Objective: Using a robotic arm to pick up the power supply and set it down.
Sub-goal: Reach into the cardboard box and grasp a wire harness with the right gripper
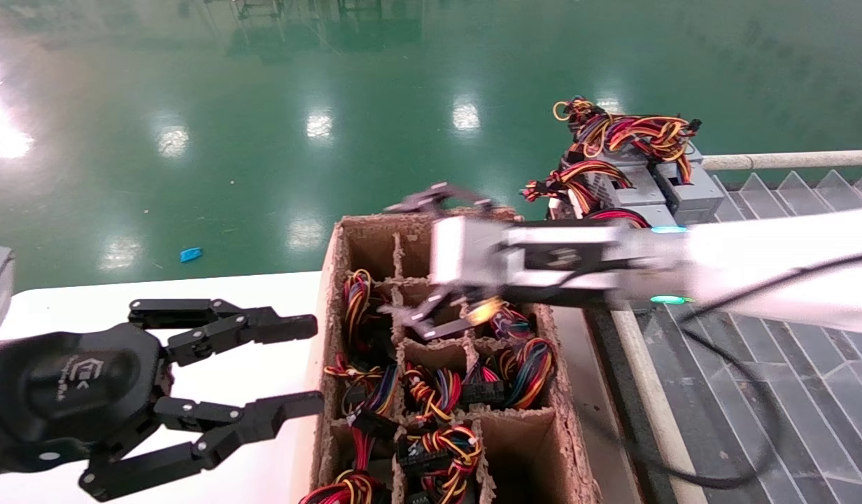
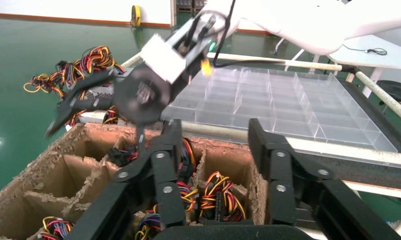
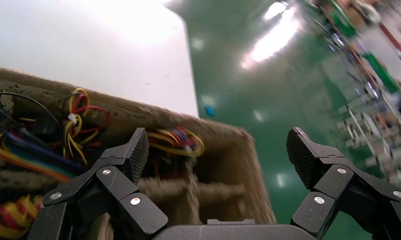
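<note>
A cardboard box (image 1: 327,308) with paper dividers holds several power supplies, of which mostly the red, yellow and black wire bundles (image 1: 431,388) show. My right gripper (image 1: 401,264) hovers open over the far compartments, with nothing between its fingers. In the right wrist view the right gripper (image 3: 217,145) looks out over a wire bundle (image 3: 176,141) beside an empty corner cell. My left gripper (image 1: 315,364) hangs open and empty just left of the box, over the white table (image 1: 193,297). In the left wrist view the left gripper (image 2: 213,135) faces the box wall (image 2: 228,146).
More grey power supplies with tangled wires are piled (image 1: 634,175) beyond the box at the far right. A clear divided tray (image 1: 788,350) lies to the right of the box, behind a pale rail (image 1: 788,160). Green floor lies beyond the table.
</note>
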`<state>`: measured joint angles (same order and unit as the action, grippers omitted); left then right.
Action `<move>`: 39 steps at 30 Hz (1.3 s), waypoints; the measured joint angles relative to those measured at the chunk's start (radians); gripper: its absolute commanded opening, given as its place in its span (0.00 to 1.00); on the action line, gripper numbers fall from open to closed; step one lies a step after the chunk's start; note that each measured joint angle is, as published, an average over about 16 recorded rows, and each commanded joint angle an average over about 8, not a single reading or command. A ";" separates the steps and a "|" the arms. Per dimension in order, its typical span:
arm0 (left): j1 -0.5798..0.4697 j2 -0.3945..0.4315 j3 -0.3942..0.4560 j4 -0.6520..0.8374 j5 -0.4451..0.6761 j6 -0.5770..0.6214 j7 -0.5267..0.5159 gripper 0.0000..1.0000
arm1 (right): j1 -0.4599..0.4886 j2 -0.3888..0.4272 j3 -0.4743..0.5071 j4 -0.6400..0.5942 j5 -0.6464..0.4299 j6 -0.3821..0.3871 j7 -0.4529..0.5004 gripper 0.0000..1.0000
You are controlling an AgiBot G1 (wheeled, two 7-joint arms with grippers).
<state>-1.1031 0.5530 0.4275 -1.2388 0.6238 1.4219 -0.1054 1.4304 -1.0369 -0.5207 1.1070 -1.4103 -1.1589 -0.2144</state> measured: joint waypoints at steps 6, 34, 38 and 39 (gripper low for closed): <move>0.000 0.000 0.000 0.000 0.000 0.000 0.000 0.00 | 0.042 -0.096 -0.052 -0.083 -0.092 0.036 -0.128 1.00; 0.000 0.000 0.000 0.000 0.000 0.000 0.000 0.00 | 0.079 -0.243 -0.081 -0.374 -0.125 0.079 -0.377 0.00; 0.000 0.000 0.000 0.000 0.000 0.000 0.000 0.00 | 0.083 -0.248 -0.083 -0.397 -0.122 0.071 -0.389 0.00; 0.000 0.000 0.000 0.000 0.000 0.000 0.000 0.00 | 0.083 -0.249 -0.083 -0.402 -0.122 0.070 -0.392 0.00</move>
<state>-1.1032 0.5530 0.4275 -1.2388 0.6237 1.4219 -0.1054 1.5139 -1.2856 -0.6036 0.7052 -1.5325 -1.0891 -0.6060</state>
